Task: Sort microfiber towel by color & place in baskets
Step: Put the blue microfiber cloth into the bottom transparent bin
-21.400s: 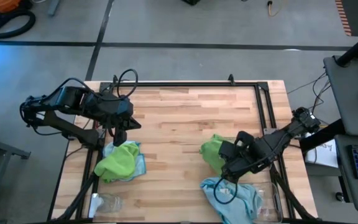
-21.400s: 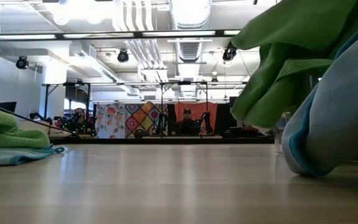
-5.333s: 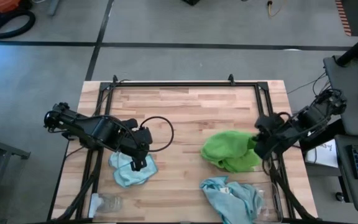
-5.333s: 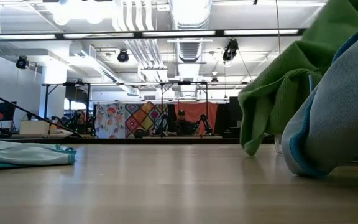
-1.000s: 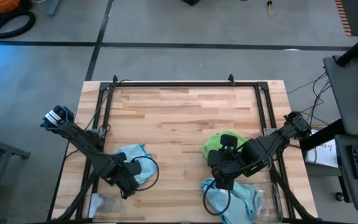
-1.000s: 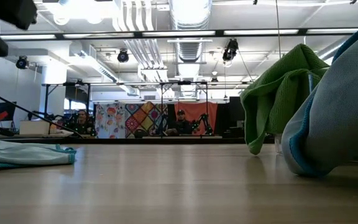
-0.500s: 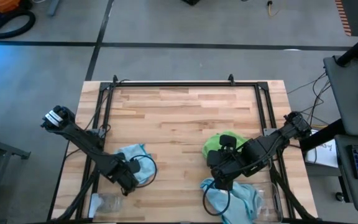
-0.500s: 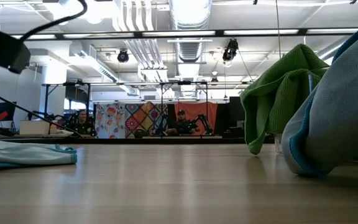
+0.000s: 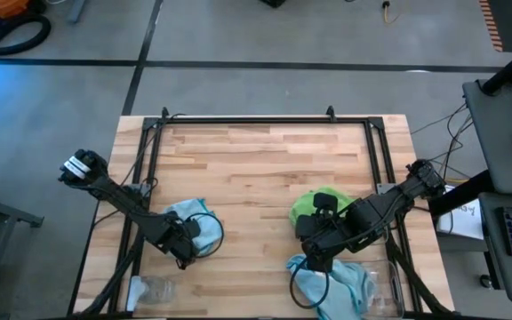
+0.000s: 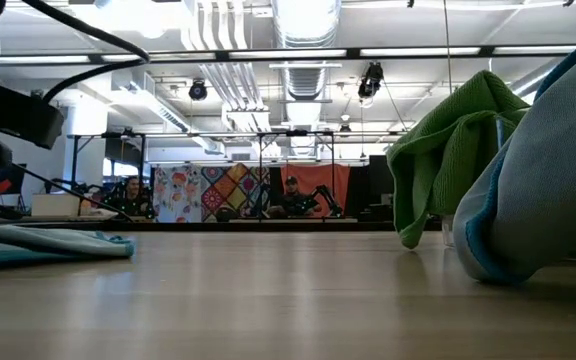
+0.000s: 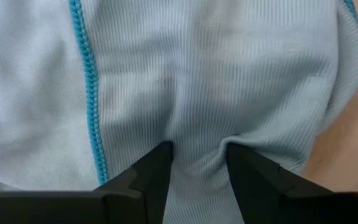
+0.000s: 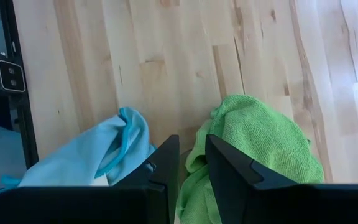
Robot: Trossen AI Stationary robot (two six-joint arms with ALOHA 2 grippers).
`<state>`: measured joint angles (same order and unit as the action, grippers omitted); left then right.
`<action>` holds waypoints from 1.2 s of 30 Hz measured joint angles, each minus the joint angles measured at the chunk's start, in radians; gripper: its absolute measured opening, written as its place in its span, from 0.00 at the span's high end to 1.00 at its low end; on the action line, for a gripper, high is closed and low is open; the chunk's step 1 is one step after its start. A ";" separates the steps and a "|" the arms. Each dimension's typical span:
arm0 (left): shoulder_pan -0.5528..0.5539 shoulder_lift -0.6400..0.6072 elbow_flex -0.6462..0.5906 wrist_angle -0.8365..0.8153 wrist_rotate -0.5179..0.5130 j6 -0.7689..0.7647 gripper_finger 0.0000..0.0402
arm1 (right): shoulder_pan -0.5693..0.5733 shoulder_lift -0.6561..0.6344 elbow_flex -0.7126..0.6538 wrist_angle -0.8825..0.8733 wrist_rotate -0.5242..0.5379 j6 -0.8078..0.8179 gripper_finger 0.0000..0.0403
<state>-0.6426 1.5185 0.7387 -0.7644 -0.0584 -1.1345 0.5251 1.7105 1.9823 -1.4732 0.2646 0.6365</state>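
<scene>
A pale blue towel (image 9: 196, 227) lies flat on the table at the near left, also low in the low view (image 10: 48, 247). My left gripper (image 9: 188, 247) is down on it and closing on its cloth (image 11: 197, 158). My right gripper (image 9: 312, 256) stands between a lime green towel (image 9: 312, 206) and a heap of pale blue towels (image 9: 336, 283), its fingers (image 12: 191, 146) close together at the green towel (image 12: 260, 143). The blue heap lies partly in a clear bin (image 9: 389, 286). The second bin is not in view. My left gripper is closing on a raised pucker (image 11: 199, 146) of the pale blue towel between its two fingers, away from the teal-stitched edge (image 11: 91, 99). The fingers come from above, pointing down. The rest of the towel lies on the table. My right gripper seems shut on an edge of the green towel (image 12: 194, 177), which runs in between the two fingers. The fingers slant down from the table's right side. The towel is heaped up beside them (image 10: 448, 150), its lower end on the table.
A small clear glass jar (image 9: 154, 289) stands at the near left corner, close to my left gripper. The wooden table top (image 9: 265, 160) is bare in the middle and far part. A black frame (image 9: 265, 122) runs along the table's edges.
My left gripper has come a long way down onto the pale blue towel. The pale blue towel has slid: in the low view its end lies farther right and flatter than before.
</scene>
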 joint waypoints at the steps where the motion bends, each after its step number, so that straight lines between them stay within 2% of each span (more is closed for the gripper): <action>1: 0.002 0.000 0.003 0.001 -0.008 0.000 0.66 | 0.000 0.000 0.000 0.002 0.001 0.000 0.82; 5: 0.004 0.002 0.011 0.005 -0.030 0.002 0.74 | 0.000 0.000 0.000 0.020 0.011 0.000 0.82; 10: 0.006 0.004 0.016 0.007 -0.038 0.001 0.93 | 0.000 0.000 -0.002 0.020 0.026 -0.001 0.82; 12: 0.006 0.004 0.016 0.008 -0.038 -0.002 0.98 | 0.000 0.000 -0.003 0.020 0.026 -0.001 0.82; 18: 0.009 0.007 0.042 0.024 -0.037 -0.008 0.98 | 0.000 0.000 -0.004 0.022 0.045 -0.004 0.82; 23: 0.010 0.008 0.165 0.022 -0.063 0.047 0.99 | 0.000 0.000 -0.004 0.025 0.103 -0.009 0.82; 29: 0.009 0.007 0.382 -0.007 -0.194 0.201 1.00 | 0.000 0.000 -0.007 0.046 0.164 -0.009 0.82; 36: 0.009 0.006 0.608 -0.067 -0.413 0.377 1.00 | -0.002 0.000 -0.034 0.104 0.250 -0.010 0.82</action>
<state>-0.6338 1.5242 1.3465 -0.8315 -0.4713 -0.7575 0.5232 1.7107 1.9486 -1.3690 0.5142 0.6269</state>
